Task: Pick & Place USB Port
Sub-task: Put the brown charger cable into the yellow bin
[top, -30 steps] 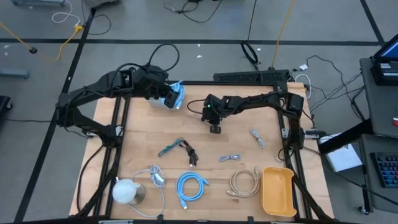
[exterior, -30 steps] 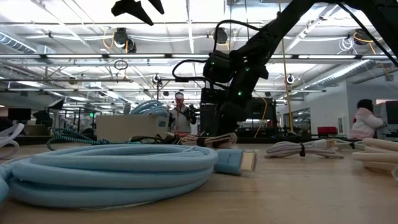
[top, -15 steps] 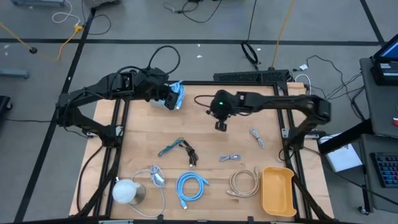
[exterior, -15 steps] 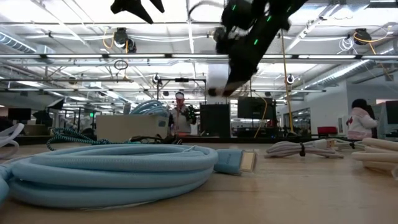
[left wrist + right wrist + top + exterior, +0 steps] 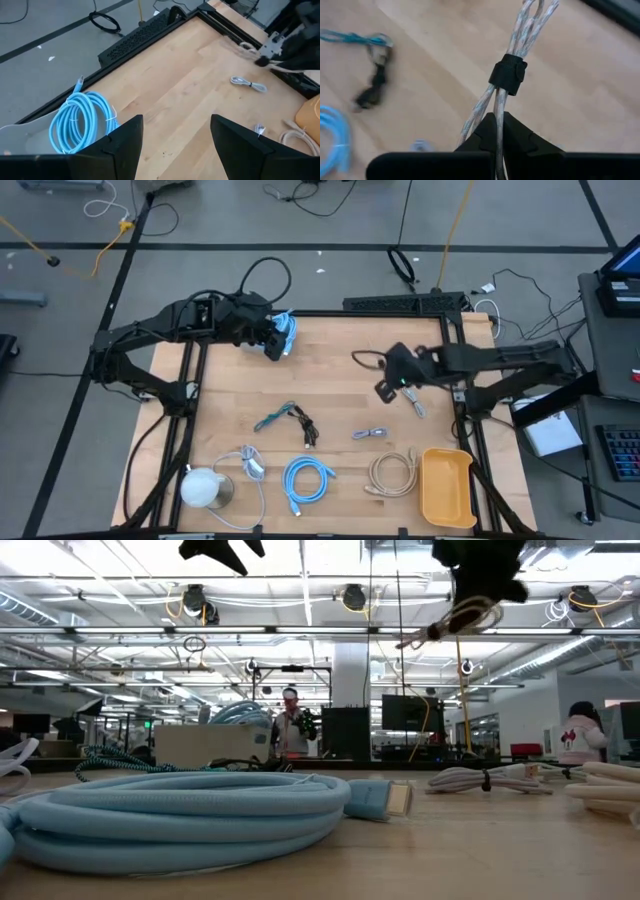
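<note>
My right gripper [image 5: 496, 131] is clamped on a bundled grey USB cable [image 5: 506, 75], lifted clear above the table's [image 5: 330, 385] right half. Yellow tray [image 5: 446, 486] sits at the near right corner. My left gripper [image 5: 175, 132] hangs part open by a blue cable coil [image 5: 80, 120].

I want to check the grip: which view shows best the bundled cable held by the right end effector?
The right wrist view: the bundled cable is pinched in the shut right end effector. The low view shows it hanging in the air. The high view barely shows it; the left wrist view is blurred.
</note>
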`<state>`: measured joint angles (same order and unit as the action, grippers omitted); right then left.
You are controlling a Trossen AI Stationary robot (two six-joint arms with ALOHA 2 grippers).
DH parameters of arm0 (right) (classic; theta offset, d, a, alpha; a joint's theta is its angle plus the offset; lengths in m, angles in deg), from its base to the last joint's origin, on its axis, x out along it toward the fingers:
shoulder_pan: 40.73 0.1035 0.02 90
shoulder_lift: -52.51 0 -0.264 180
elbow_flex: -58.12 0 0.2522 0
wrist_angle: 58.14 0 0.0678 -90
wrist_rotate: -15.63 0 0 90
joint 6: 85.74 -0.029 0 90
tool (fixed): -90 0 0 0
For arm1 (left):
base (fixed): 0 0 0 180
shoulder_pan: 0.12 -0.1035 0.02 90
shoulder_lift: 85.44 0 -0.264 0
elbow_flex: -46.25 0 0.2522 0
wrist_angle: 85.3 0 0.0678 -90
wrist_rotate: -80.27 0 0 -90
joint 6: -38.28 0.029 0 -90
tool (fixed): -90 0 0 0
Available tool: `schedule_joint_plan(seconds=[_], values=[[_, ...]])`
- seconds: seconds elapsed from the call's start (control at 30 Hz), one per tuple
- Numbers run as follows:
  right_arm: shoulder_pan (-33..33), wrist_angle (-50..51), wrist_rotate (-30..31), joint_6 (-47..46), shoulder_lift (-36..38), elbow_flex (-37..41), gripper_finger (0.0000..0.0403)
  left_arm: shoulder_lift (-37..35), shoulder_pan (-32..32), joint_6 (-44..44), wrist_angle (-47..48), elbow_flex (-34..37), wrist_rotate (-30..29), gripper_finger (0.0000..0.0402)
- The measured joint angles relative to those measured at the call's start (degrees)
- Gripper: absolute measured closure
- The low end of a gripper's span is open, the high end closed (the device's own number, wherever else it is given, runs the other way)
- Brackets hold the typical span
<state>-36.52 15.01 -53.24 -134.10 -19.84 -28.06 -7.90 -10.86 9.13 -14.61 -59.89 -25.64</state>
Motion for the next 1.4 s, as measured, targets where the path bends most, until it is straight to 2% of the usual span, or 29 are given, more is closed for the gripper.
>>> schedule_joint_plan(seconds=[0.23, 0.37, 0.6, 0.73, 0.87, 1.1, 1.4], values=[[11.91, 2.67, 3.20, -19.83, -1.79, 0.00, 0.0402, 0.00, 0.16, 3.16, 1.45, -0.04, 4.66, 0.0167], [20.06, 12.61, 3.53, -34.90, -5.23, -0.95, 0.0402, 0.00, 1.92, 3.55, 3.87, -0.04, 4.29, 0.0167], [34.88, 28.18, 0.92, -61.27, -13.97, -10.42, 0.0402, 0.02, 5.78, 3.96, 5.53, -0.04, 2.94, 0.0167], [39.98, 30.63, -0.90, -71.08, -18.30, -16.03, 0.0403, 0.02, 7.46, 4.78, 5.96, -0.04, 1.91, 0.0167], [44.08, 30.40, -7.55, -76.57, -23.50, -19.78, 0.0403, 0.02, 8.71, 5.58, 6.03, -0.04, 0.63, 0.0167], [47.73, 25.65, -19.59, -78.46, -31.63, -22.09, 0.0403, 0.02, 10.98, 6.02, 6.14, -0.04, -0.73, 0.0167], [48.84, 24.21, -26.12, -78.96, -35.98, -22.12, 0.0403, 0.02, 12.54, 6.19, 6.36, -0.04, -1.26, 0.0167]])
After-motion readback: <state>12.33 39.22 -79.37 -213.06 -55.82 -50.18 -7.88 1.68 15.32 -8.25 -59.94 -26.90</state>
